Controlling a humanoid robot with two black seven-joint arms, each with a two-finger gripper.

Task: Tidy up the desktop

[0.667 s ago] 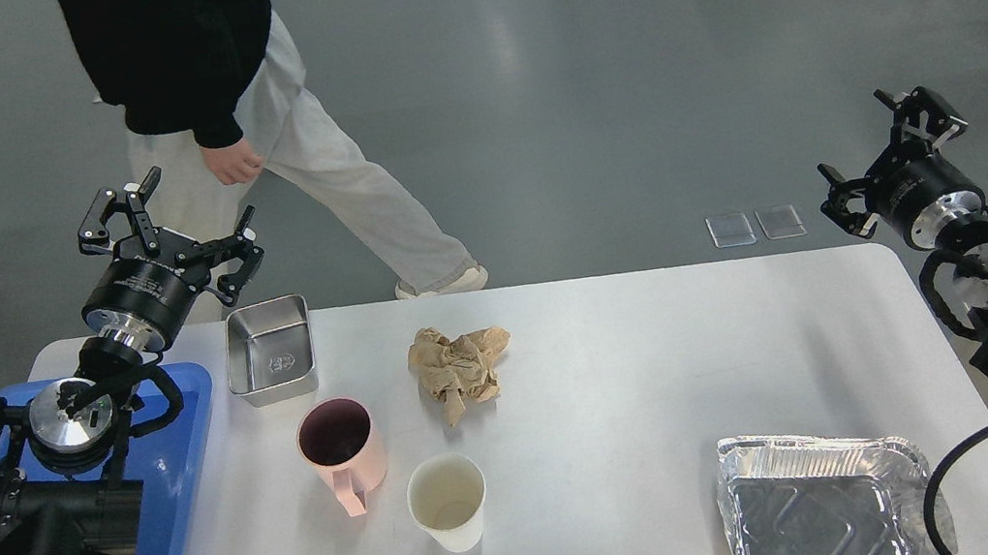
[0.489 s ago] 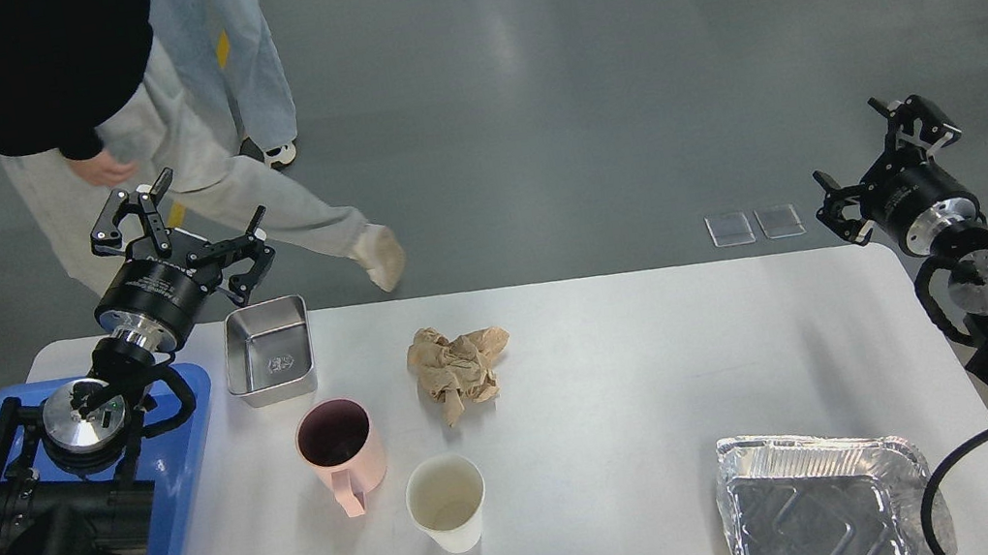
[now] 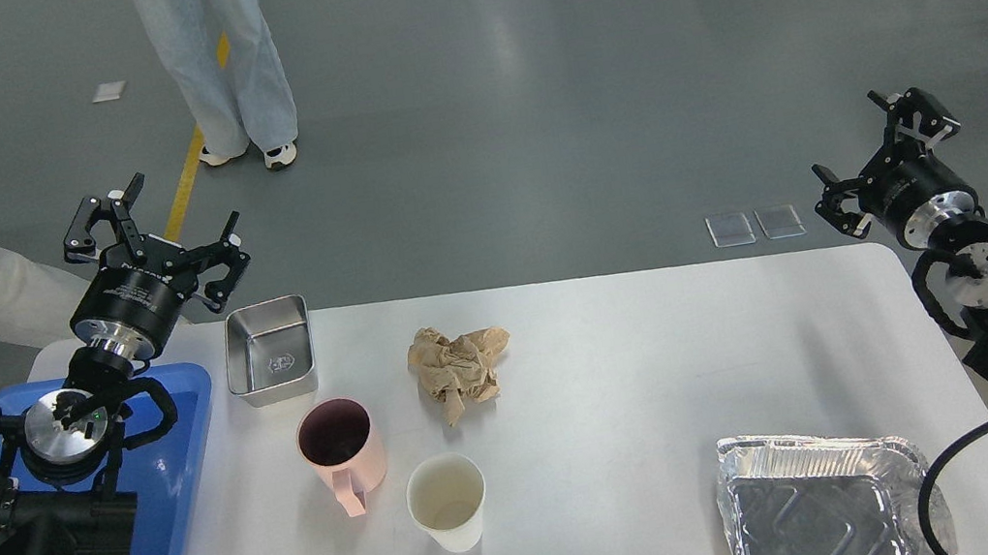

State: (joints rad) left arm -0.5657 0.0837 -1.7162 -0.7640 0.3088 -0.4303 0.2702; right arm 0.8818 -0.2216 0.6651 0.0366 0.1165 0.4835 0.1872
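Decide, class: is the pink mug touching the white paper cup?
Apart. The head view shows a strip of bare desktop between the pink mug, handle included, and the white paper cup.

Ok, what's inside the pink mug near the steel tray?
The pink ceramic mug stands upright on the large white rectangular desktop, its dark purplish interior visible from above. Nothing distinct shows in it; the near wall hides part of the bottom, and shadow obscures any residue.

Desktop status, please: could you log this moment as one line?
left claw open, empty | right claw open, empty | desktop: nothing picked yet
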